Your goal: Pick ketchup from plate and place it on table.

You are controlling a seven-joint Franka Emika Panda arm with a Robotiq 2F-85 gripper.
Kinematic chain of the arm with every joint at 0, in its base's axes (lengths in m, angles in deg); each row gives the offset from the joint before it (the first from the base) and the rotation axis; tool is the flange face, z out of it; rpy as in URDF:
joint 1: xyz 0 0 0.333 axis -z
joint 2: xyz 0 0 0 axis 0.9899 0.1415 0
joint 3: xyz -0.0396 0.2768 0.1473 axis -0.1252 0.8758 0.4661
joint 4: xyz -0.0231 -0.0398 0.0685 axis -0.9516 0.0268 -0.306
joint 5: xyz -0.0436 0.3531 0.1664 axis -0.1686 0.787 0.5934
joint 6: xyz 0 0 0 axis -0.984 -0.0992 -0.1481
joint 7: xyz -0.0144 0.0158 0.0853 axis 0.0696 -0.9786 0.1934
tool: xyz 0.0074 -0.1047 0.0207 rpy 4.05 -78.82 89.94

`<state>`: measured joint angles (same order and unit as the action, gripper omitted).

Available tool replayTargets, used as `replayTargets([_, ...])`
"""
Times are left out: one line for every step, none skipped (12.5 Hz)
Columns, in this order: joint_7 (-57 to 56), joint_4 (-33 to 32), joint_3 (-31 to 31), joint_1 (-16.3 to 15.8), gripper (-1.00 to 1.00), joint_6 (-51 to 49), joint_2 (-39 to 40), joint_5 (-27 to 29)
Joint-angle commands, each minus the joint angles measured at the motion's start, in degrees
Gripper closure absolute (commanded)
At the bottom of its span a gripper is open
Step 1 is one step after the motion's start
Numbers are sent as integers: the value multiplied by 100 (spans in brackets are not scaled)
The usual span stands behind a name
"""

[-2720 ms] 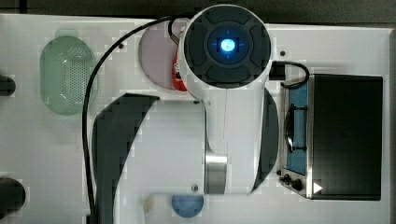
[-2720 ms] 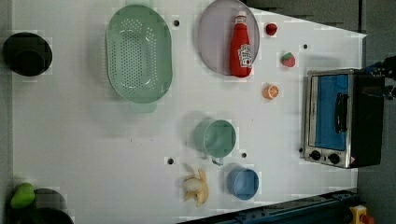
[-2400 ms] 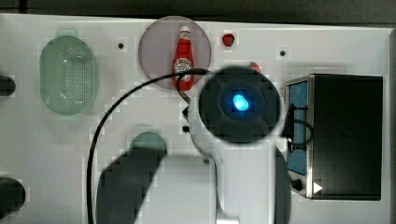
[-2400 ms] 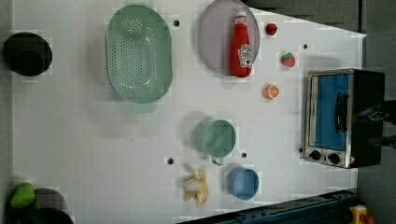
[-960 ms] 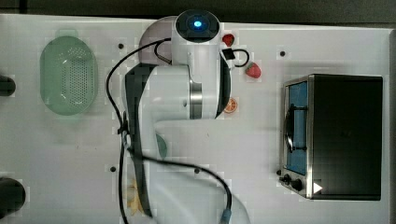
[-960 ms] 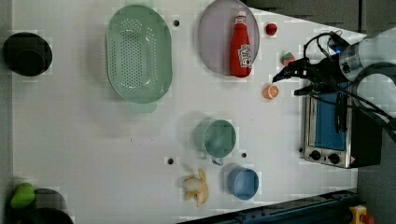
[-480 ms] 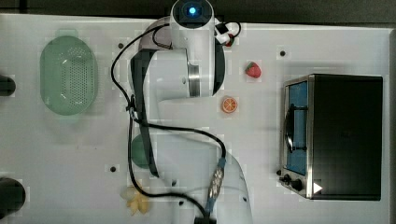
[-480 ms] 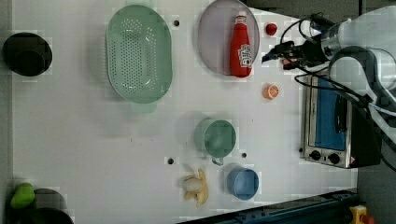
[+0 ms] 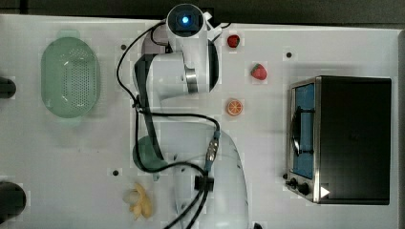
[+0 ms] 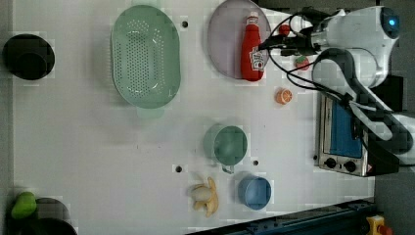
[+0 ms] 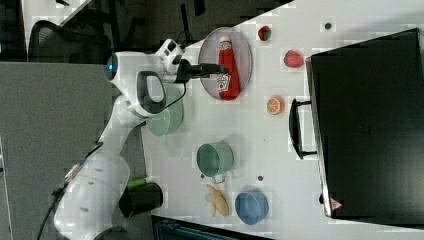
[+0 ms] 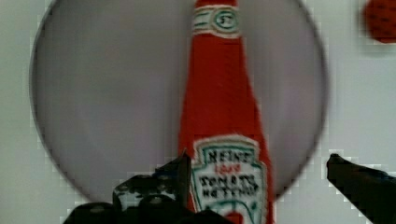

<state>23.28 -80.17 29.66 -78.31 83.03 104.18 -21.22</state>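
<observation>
the gripper [image 12: 254, 172] has swung in from beside the toaster oven [image 10: 342, 132] to hover over the ketchup [image 12: 224, 121], fingers spread wide either side of its label; nothing is gripped yet. the ketchup lies flat on the plate [image 12: 107, 102], not yet on the counter [image 10: 98, 156]; lowering and closing looks next.

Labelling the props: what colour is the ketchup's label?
White with a green border and dark lettering, on the red ketchup; the wrist view shows it best.

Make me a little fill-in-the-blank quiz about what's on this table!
The ketchup lies on the ____. 
The gripper has its fingers ____ beside the label. 
The basket is coloured pale ____. 
Near the blue cup lies a peeled ____.

Missing words: plate; open; green; banana
</observation>
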Motion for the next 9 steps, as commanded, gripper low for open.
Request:
replayTargets([-242,190,-15,-112,-100,314,306,-16])
replayTargets([-241,270,-26,-124,-100,348,416,-42])
replayTargets([-242,331,-30,-133,-100,347,521,-82])
replayTargets([-242,384,-30,-136,-100,356,615,-125])
replayTargets([-242,440,-31,-141,-100,391,701,-125])
replayTargets([-243,481,-34,-141,-100,441,771,-125])
replayTargets([-241,517,-37,-141,-100,466,824,-125])
replayTargets([-238,520,-37,-142,-100,499,857,-125])
replayTargets([-234,520,-39,-146,-100,537,879,-125])
